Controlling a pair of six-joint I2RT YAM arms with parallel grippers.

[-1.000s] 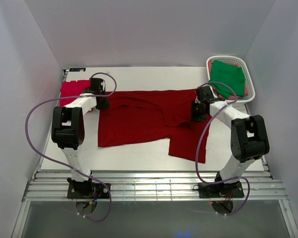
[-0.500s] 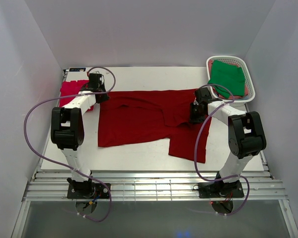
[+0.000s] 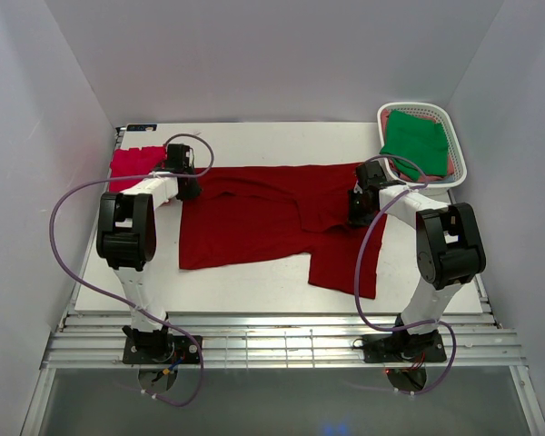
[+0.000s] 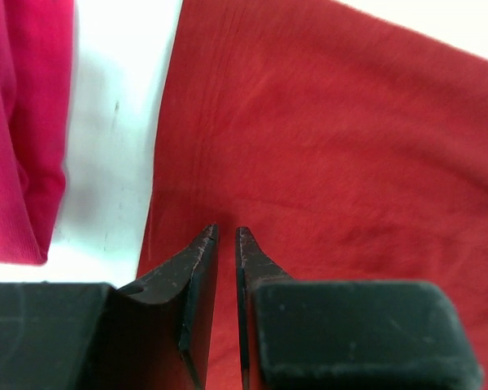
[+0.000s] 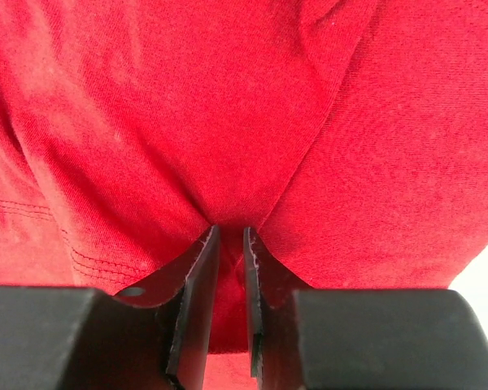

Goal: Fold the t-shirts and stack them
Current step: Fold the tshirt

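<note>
The large dark red t-shirt (image 3: pixel 254 218) lies spread across the middle of the table, its back part folded over. My left gripper (image 3: pixel 184 182) sits at the shirt's upper left edge. In the left wrist view its jaws (image 4: pixel 226 231) stand nearly together with dark red cloth (image 4: pixel 325 138) in the narrow slit. My right gripper (image 3: pixel 358 205) is on the shirt's upper right part. There the cloth (image 5: pixel 146 97) puckers into folds that run into the closed tips (image 5: pixel 230 230). A pinkish-red t-shirt (image 3: pixel 132 163) (image 4: pixel 24 122) lies just left of the left gripper. A green t-shirt (image 3: pixel 416 141) fills the basket.
The white slotted basket (image 3: pixel 460 168) stands at the back right corner, close behind the right arm. White walls enclose the table on three sides. The left arm's purple cable loops out over the table's side, the right arm's inward over the shirt.
The right jaws have closed onto the dark red cloth. The left gripper rose toward the back, then came back down to the shirt's left edge.
</note>
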